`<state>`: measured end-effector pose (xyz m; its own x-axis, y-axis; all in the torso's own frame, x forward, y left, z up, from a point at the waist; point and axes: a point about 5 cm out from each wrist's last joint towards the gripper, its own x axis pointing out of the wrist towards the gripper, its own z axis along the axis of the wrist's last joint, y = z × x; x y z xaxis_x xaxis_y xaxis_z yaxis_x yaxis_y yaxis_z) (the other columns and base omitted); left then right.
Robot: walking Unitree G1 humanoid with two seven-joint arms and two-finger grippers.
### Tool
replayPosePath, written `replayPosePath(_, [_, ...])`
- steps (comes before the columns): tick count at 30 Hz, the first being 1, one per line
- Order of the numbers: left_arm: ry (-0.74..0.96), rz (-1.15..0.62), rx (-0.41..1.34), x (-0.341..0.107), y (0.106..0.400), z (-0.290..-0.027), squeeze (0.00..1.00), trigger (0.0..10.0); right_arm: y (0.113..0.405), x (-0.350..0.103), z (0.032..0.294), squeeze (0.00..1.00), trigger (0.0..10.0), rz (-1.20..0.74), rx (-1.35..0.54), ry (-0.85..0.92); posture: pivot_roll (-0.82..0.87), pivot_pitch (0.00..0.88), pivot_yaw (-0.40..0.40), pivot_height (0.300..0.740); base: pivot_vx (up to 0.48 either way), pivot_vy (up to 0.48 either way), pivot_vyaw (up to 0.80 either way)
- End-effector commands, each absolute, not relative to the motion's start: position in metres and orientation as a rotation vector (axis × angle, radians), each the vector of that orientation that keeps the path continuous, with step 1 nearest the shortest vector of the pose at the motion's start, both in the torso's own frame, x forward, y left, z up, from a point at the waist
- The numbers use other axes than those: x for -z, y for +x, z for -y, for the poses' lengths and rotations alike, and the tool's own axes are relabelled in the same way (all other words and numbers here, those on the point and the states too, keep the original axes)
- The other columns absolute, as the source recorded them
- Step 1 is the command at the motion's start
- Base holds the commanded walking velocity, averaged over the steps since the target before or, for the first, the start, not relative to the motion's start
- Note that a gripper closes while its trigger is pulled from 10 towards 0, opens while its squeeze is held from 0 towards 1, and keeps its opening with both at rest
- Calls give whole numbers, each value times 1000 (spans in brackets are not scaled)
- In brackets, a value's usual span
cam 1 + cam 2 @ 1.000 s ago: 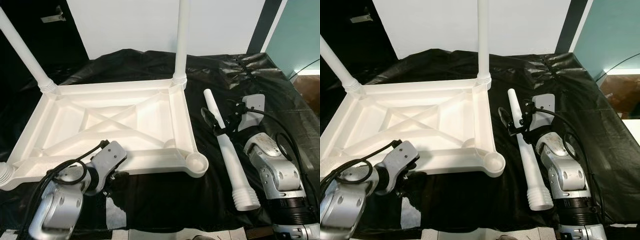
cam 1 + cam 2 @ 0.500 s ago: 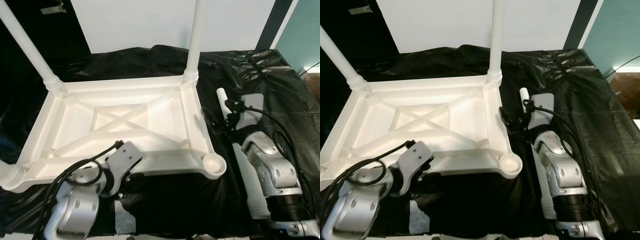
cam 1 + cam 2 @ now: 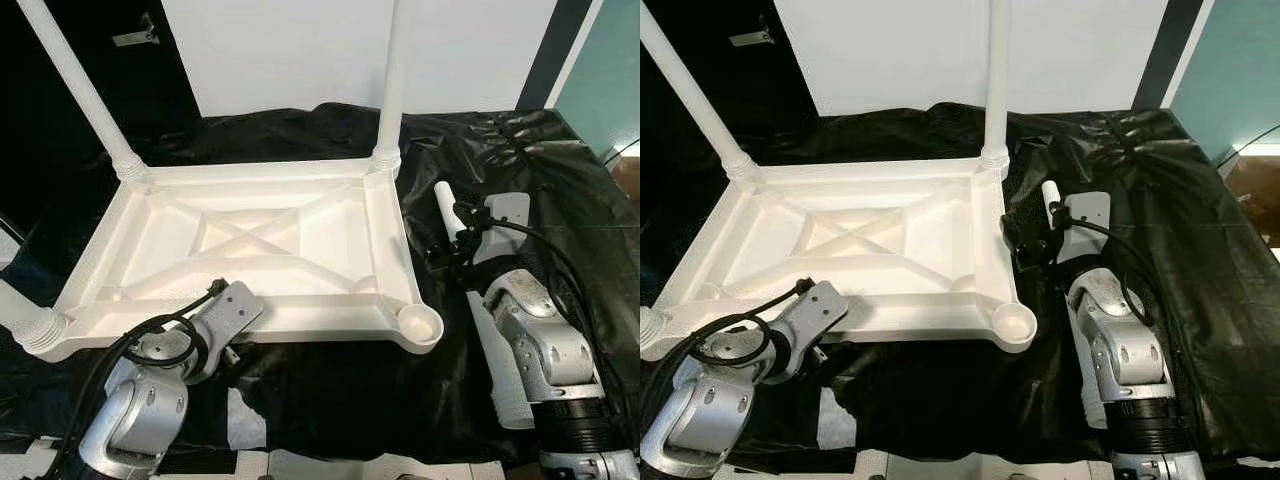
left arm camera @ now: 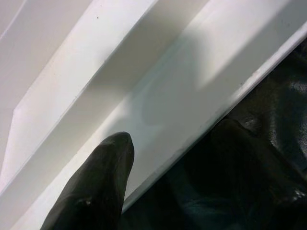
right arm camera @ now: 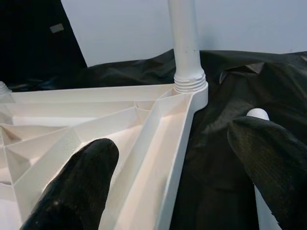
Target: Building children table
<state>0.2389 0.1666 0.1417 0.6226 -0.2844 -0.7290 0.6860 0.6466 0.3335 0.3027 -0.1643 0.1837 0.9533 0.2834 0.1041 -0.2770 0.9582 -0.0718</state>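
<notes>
Between our two spread black fingers (image 5: 72,187) we see the upturned white tabletop (image 5: 110,124), one screwed-in leg (image 5: 184,43) and black sheeting (image 5: 225,91).

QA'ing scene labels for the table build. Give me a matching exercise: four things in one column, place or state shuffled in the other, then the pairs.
1. loose leg
2. empty socket
3. left gripper
4. far-right leg

A. at the tabletop's near edge
B. upright in its corner
C. lying on the black sheet, under the right arm
D. tabletop's near right corner

Pairs: 1-C, 2-D, 3-A, 4-B
</notes>
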Motion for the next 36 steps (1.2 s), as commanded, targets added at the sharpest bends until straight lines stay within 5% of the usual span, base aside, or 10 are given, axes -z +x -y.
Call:
replayPosePath(1, [665, -739, 615, -133, 241, -171, 0, 7647, 301, -187, 162, 0, 10000, 135, -286, -58, 45, 51, 41, 740, 0, 0, 0])
replayPosePath(3, [705, -719, 640, -135, 247, -169, 0, 5765, 302, -188, 161, 0, 10000, 138, -287, -58, 48, 51, 40, 740, 0, 0, 0])
replayPosePath(5, [705, -719, 640, -135, 247, -169, 0, 5765, 302, -188, 161, 0, 10000, 138, -287, -58, 48, 51, 40, 740, 0, 0, 0])
replayPosePath(7, [794, -661, 722, -143, 260, -158, 0, 2353, 303, -189, 164, 0, 10000, 140, -289, -59, 50, 56, 39, 740, 0, 0, 0])
replayPosePath(8, [830, -637, 763, -147, 265, -154, 0, 2353, 304, -190, 166, 0, 10000, 140, -289, -60, 50, 56, 39, 740, 0, 0, 0])
replayPosePath(9, [875, -606, 806, -151, 269, -150, 0, 980, 304, -190, 167, 0, 10000, 141, -289, -61, 47, 57, 39, 740, 0, 0, 0])
replayPosePath(12, [918, -578, 843, -155, 273, -147, 0, 980, 304, -191, 167, 0, 10000, 142, -289, -62, 47, 57, 39, 740, 0, 0, 0])
replayPosePath(13, [1002, -531, 954, -163, 275, -140, 0, 0, 304, -192, 170, 0, 10000, 143, -287, -68, 42, 61, 44, 740, 0, 0, 0])
replayPosePath(26, [1267, -484, 1130, -185, 297, -143, 0, 0, 304, -192, 175, 0, 10000, 148, -257, -67, 25, 59, 75, 740, 0, 0, 0])
replayPosePath(36, [1238, -491, 1091, -211, 296, -165, 0, 0, 302, -190, 179, 0, 10000, 152, -232, -68, 15, 60, 86, 740, 0, 0, 0])
